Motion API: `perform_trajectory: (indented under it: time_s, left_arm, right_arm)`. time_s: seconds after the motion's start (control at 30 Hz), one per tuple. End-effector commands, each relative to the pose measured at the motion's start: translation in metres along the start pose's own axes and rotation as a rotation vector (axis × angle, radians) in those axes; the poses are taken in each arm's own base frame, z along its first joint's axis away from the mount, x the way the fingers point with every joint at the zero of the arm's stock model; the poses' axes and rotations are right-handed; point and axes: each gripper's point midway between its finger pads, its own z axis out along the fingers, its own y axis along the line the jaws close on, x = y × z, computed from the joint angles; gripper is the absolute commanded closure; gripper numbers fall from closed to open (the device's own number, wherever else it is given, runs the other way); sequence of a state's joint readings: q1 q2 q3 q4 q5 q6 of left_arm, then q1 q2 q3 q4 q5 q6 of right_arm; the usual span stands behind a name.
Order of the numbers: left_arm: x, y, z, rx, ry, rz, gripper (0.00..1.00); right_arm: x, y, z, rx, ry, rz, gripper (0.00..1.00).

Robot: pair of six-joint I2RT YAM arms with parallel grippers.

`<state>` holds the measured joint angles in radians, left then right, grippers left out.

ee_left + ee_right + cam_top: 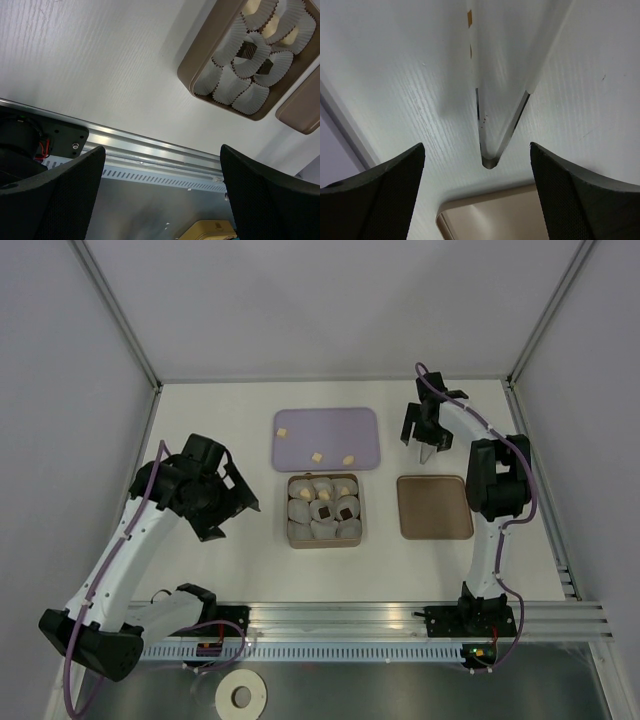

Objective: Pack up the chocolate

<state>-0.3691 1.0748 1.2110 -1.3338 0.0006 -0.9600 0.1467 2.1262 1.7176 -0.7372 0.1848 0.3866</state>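
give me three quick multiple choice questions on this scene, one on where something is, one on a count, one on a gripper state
1. Where does the flat brown lid lie relative to the tin?
A) on top of it
B) on the table to its right
C) on the table to its left

2. How many chocolate pieces lie on the purple tray?
A) one
B) six
C) three

3. How does the left gripper stand?
A) open and empty
B) shut on a chocolate piece
C) shut on a paper cup

Answers:
1 B, the top view shows the lid flat beside the tin's right side, apart from it.
2 C, three cream pieces sit on the tray.
3 A, its wrist view shows the fingers wide apart with nothing between them.
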Motion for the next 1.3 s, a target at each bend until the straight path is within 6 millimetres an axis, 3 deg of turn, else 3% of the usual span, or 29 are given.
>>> perform_trajectory:
  time_s: [0.0,0.27,0.5,0.6,0.73,0.87,0.93,0.97,1.13,1.2,1.27]
  left_arm:
    - [0.017,0.021,-0.011,-0.064,0.051,0.005,0.0]
    - [0.012,0.015,-0.02,-0.035,0.03,0.017,0.0]
    - [0.004,0.016,-0.02,-0.068,0.011,0.038,0.0]
    - [0.002,0.017,-0.02,-0.078,0.003,0.052,0.0]
    - [0.001,0.017,-0.022,-0.08,0.004,0.066,0.0]
    - [0.004,0.014,-0.022,-0.058,0.013,0.054,0.0]
    - [0.008,0.016,-0.015,-0.065,0.034,0.053,0.0]
    - [0.01,0.016,-0.009,-0.073,0.049,0.054,0.0]
    - [0.012,-0.015,0.034,0.019,0.105,0.069,0.0]
    - [0.01,-0.037,0.055,0.057,0.117,0.093,0.0]
    - [0.01,-0.053,0.07,0.065,0.127,0.139,0.01]
  right_arm:
    - [-0.003,-0.007,0.0,0.038,-0.049,0.069,0.11]
    - [-0.008,-0.013,0.035,0.079,-0.071,0.125,0.17]
    - [-0.014,-0.02,0.053,0.094,-0.071,0.156,0.24]
    - [-0.007,-0.022,0.057,0.099,-0.053,0.135,0.34]
    - [0.006,-0.023,0.049,0.07,-0.01,0.097,0.58]
    - [-0.011,-0.005,-0.013,-0.091,-0.071,0.03,0.6]
    - [-0.009,0.005,-0.045,-0.153,-0.063,0.006,0.6]
    - [-0.014,0.007,-0.071,-0.184,-0.098,-0.016,0.6]
    - [0.017,0.015,-0.156,-0.307,-0.08,-0.02,0.61]
    - [0.038,0.023,-0.176,-0.37,-0.038,-0.033,0.6]
    - [0.048,0.025,-0.203,-0.413,-0.056,-0.041,0.6]
